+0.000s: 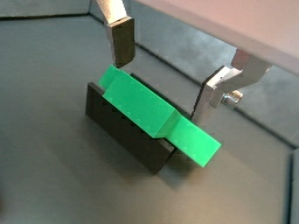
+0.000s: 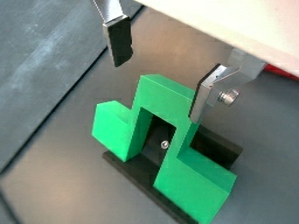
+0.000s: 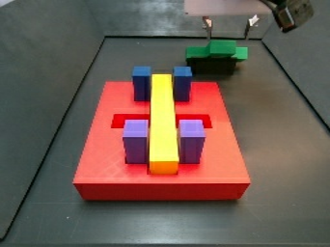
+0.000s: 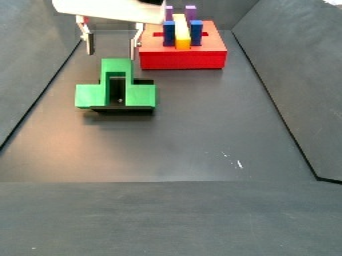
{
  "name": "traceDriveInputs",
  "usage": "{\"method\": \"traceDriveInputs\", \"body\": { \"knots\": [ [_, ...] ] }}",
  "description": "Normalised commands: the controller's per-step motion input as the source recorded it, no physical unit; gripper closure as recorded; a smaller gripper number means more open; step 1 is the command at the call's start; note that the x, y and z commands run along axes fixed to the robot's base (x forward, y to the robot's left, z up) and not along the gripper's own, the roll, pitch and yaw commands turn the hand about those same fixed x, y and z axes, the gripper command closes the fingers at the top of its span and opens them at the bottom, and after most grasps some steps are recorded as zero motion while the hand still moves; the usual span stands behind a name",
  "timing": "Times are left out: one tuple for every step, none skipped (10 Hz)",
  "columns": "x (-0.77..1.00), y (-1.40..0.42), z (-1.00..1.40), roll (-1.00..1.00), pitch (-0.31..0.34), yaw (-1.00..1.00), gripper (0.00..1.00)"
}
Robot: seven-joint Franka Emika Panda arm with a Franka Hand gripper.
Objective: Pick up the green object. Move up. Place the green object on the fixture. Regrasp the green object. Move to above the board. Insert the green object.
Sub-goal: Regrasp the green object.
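The green object rests on the small black fixture, left of the board. Its flat crossbar shows edge-on in a wrist view. Its raised middle part stands up in a wrist view, over the fixture. My gripper hangs open just above the piece, one silver finger on each side and nothing between them. In a side view the gripper sits over the green object and fixture at the far right.
The red board carries blue blocks, purple blocks and a long yellow bar. Dark walls enclose the grey floor. A small white speck lies on the floor nearer the front.
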Motion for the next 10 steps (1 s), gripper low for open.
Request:
{"method": "traceDriveInputs", "body": {
  "knots": [
    [0.0, -0.13, -0.05, 1.0, 0.0, 0.04, 0.0],
    [0.0, -0.1, -0.06, 1.0, 0.0, 0.08, 0.0],
    [0.0, -0.1, -0.07, 0.93, 0.0, 0.12, 0.0],
    [0.14, -0.11, -0.04, 0.77, 0.0, 0.14, 0.0],
    [0.1, -0.07, -0.1, 0.71, 0.0, 0.17, 0.0],
    [0.07, -0.06, -0.13, 0.68, 0.0, 0.19, 0.0],
    [0.0, -0.02, -0.18, 0.65, 0.0, 0.23, 0.0],
    [0.0, -0.01, -0.17, 0.62, 0.0, 0.27, 0.0],
    [0.0, 0.0, -0.17, 0.57, 0.0, 0.32, 0.0],
    [0.0, 0.0, -0.19, 0.5, 0.0, 0.35, 0.0]
  ]
}}
